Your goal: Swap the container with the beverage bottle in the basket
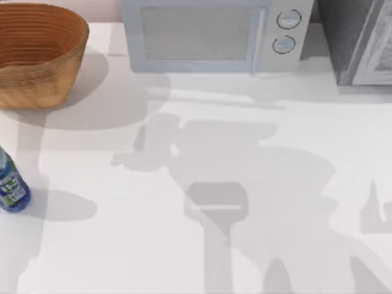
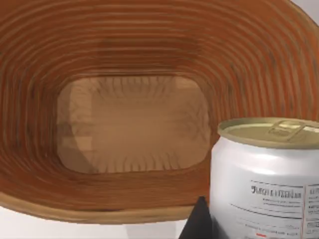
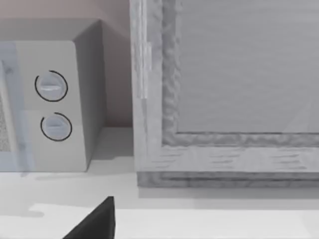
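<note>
Two of the task's things show from above: the large round orange-brown woven wicker basket (image 1: 38,55) stands in the far left corner of the white table (image 1: 202,257), cut by the picture's edge, and the small blue translucent plastic beverage bottle (image 1: 11,184) with its blue, white and green label stands upright on the table at the left edge, nearer than the basket and well apart from it. A pale grey microwave (image 1: 214,33) with two round dials sits at the back centre, and a grey textured cabinet (image 1: 358,40) stands just beside it at the back right. Grey shadows of the arms lie across the middle and right of the table.

From the left wrist, the basket's ribbed inner walls and flat bottom (image 2: 132,124) lie open. The small white cylindrical container (image 2: 264,179) with a yellowish-gold round top stands upright close to the camera, in front of the basket's near wall; I cannot tell whether it is inside the basket. A dark part of the left gripper (image 2: 199,221) shows just beside the container; whether it grasps the container cannot be told.

From the right wrist, the microwave's two dials (image 3: 52,107) and the cabinet's framed front (image 3: 239,89) face the camera, with a dark part of the right gripper (image 3: 97,221) above the table; its state cannot be told
</note>
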Controlling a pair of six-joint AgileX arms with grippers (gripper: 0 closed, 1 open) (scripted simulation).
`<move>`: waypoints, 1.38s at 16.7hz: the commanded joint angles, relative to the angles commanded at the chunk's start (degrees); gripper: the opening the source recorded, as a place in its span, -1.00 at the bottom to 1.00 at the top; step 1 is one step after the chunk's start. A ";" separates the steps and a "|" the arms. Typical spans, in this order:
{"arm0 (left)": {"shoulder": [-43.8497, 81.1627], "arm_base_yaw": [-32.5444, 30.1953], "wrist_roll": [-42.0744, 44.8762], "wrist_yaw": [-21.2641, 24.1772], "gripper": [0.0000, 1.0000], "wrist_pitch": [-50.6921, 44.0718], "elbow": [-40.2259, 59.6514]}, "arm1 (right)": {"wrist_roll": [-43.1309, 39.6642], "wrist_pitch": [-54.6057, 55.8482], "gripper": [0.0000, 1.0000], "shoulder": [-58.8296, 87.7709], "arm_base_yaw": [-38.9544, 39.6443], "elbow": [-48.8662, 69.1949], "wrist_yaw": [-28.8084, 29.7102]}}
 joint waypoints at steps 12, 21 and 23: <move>-76.21 -3.55 -2.79 -8.14 -1.00 35.66 -71.96 | 0.00 0.00 1.00 0.00 0.00 0.00 0.00; -95.28 -4.09 -4.02 -10.71 -1.00 46.09 -90.38 | 0.00 0.00 1.00 0.00 0.00 0.00 0.00; -95.28 -4.09 -4.02 -10.71 -1.00 46.09 -90.38 | 0.00 0.00 1.00 0.00 0.00 0.00 0.00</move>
